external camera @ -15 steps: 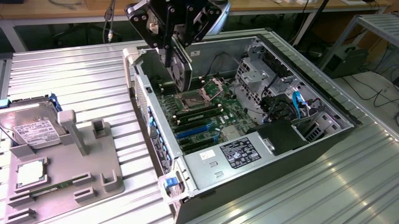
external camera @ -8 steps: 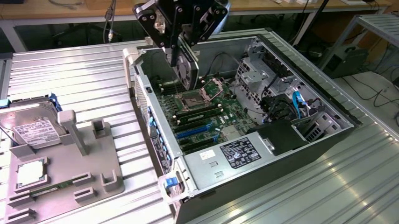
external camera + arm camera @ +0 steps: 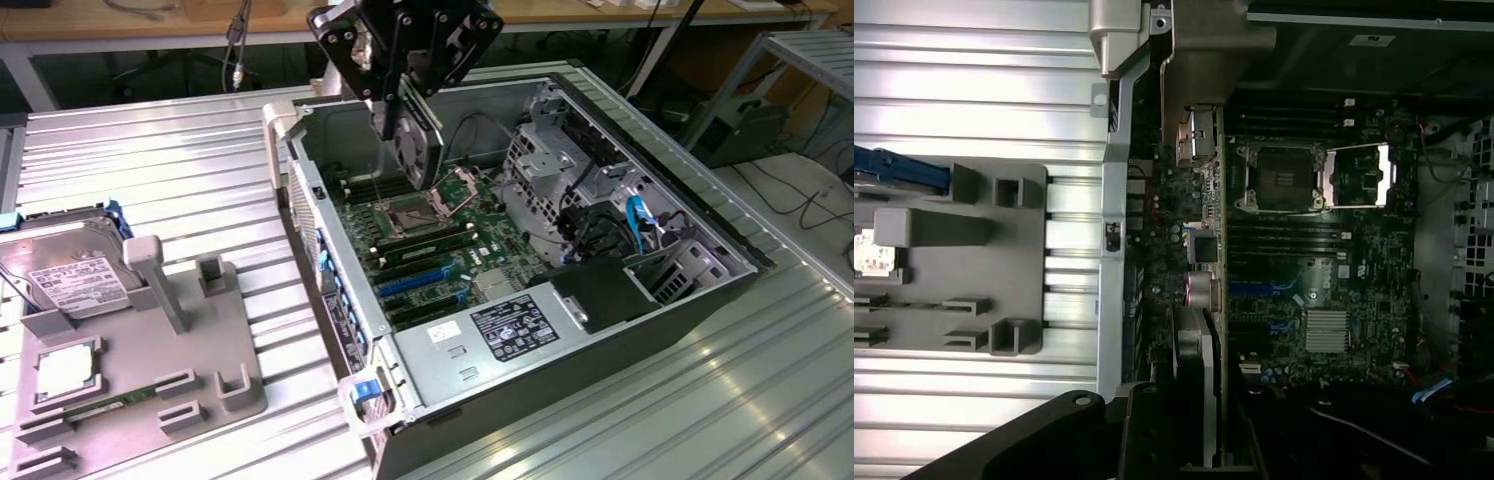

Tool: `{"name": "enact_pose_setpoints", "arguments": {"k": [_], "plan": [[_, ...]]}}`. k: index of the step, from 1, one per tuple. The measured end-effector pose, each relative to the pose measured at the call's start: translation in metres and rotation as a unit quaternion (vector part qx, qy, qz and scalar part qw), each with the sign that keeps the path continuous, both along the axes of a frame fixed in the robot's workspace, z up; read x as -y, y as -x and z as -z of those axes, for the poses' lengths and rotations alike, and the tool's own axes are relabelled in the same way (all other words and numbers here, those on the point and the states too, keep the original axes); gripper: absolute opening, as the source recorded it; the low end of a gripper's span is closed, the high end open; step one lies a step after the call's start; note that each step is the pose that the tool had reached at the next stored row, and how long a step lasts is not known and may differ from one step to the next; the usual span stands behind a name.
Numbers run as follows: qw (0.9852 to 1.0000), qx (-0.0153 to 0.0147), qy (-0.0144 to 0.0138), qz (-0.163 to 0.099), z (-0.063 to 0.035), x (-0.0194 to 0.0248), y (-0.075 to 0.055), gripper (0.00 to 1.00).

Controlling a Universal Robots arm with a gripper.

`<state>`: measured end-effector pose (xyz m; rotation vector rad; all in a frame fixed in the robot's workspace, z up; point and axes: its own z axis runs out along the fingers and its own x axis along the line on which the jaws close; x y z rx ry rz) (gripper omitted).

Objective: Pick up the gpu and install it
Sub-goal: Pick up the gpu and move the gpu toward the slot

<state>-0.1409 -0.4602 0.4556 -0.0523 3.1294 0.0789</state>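
Alignment counts most: the end effector (image 3: 398, 112) grips the gpu (image 3: 419, 152) on edge above the motherboard (image 3: 447, 250), so its lower edge should meet the blue slots (image 3: 414, 285) squarely.

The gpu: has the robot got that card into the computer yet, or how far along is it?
Done: the gpu is picked up and hangs clear of everything. In hand: the end effector grips it by its upper edge, holding it edge-down over the motherboard of the open case. Left: seating it, since the card is not yet in the blue slots.
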Motion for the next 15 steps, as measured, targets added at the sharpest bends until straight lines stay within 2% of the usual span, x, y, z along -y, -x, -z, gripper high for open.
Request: {"name": "enact_pose_setpoints", "arguments": {"k": [15], "plan": [[1.0, 0.0, 0.0, 0.0, 0.0008, -0.0017, -0.03, 0.28]]}}
